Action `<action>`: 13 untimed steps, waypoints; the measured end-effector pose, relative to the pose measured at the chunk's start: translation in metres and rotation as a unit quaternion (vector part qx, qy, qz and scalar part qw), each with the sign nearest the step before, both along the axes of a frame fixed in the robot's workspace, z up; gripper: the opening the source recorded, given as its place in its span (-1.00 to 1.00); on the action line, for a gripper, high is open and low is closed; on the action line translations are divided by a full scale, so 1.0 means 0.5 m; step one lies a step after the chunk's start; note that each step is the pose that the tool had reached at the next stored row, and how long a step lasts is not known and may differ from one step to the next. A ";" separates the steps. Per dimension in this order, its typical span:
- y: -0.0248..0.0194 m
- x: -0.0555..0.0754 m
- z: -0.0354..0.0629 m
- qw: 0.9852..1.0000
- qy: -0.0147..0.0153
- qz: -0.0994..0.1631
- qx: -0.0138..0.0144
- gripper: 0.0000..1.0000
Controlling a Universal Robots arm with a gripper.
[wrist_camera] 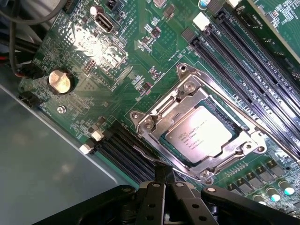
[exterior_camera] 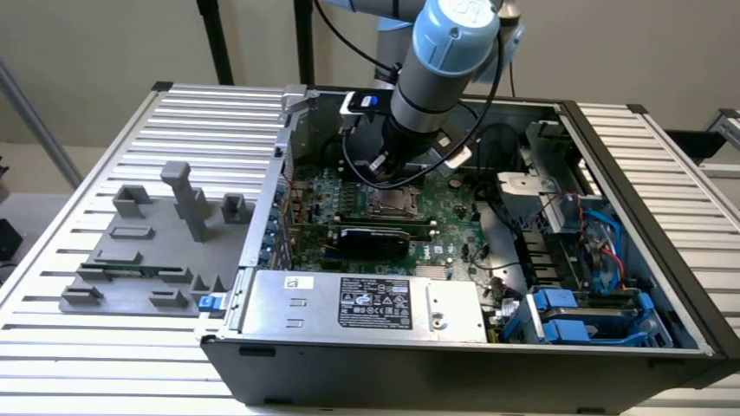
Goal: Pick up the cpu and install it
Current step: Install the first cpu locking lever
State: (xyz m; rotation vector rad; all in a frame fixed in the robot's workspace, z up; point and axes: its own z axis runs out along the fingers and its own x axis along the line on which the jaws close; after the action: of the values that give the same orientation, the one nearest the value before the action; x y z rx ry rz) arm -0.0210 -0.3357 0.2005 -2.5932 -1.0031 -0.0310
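At 12 o'clock from silver box (exterior_camera: 289,303) (ext. view), cpu (wrist_camera: 201,133) is sitting in socket (wrist_camera: 151,119); gripper (wrist_camera: 164,176) is hovering closed, empty; a bump is maybe risking pins.

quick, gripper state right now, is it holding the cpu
Gripper: shut, nothing visible in it; the cpu lies in the socket.

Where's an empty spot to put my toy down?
The slatted table is bare beyond the grey fixture and on the exterior view's right of the computer case. Inside the case it is crowded: motherboard, cables, and the arm above the cpu.
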 end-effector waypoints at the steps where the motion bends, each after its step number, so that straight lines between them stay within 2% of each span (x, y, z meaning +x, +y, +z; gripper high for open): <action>1: 0.0000 0.000 0.000 1.000 0.000 0.000 0.000 -0.79; 13: 0.0000 0.011 -0.006 1.000 0.000 -0.005 -0.003 -0.79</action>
State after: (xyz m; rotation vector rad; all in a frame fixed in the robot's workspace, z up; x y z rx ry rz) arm -0.0155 -0.3357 0.1977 -2.6039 -0.9924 -0.0302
